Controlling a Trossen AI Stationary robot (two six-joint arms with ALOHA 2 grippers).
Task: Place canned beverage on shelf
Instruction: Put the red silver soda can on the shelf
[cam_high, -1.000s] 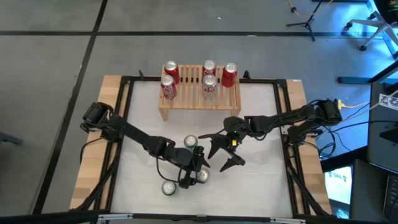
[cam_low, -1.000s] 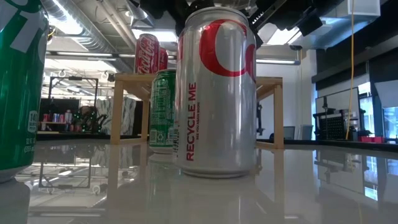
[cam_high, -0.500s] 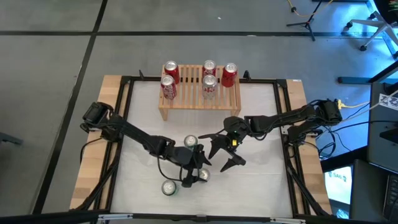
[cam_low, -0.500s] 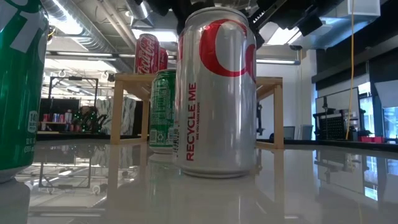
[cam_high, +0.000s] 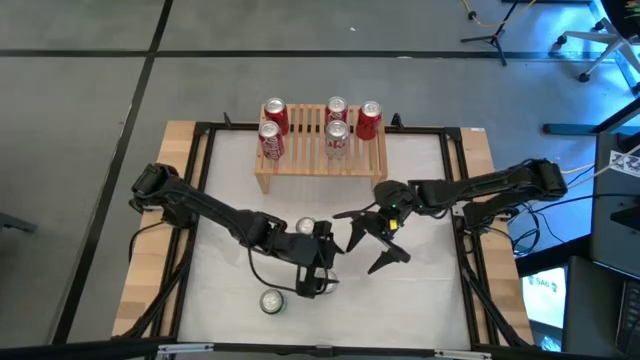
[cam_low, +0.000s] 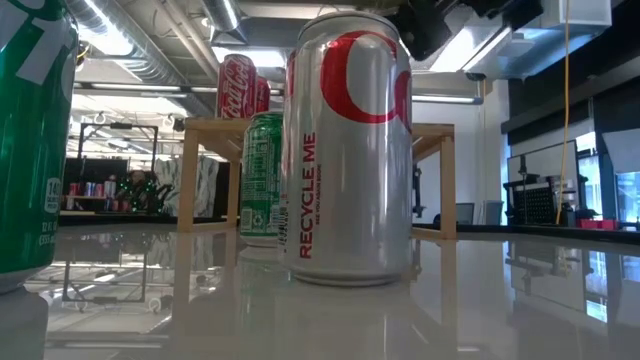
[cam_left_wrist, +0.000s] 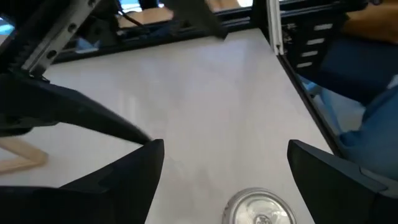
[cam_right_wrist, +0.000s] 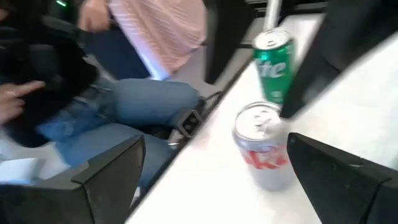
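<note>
- beside the wooden shelf (cam_high: 320, 148), toward the table's near edge, a silver can (cam_low: 348, 150) is standing upright, its long axis vertical.
- left gripper (cam_high: 318, 272) is hovering directly over that can, fingers spread wide and holding nothing.
- right gripper (cam_high: 372, 242) is waiting just beside it, also gaping empty; left is nearer.

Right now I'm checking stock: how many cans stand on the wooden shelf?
5 cans on the shelf: two at its left end, two in the middle, one at the right. None looks hidden.
</note>
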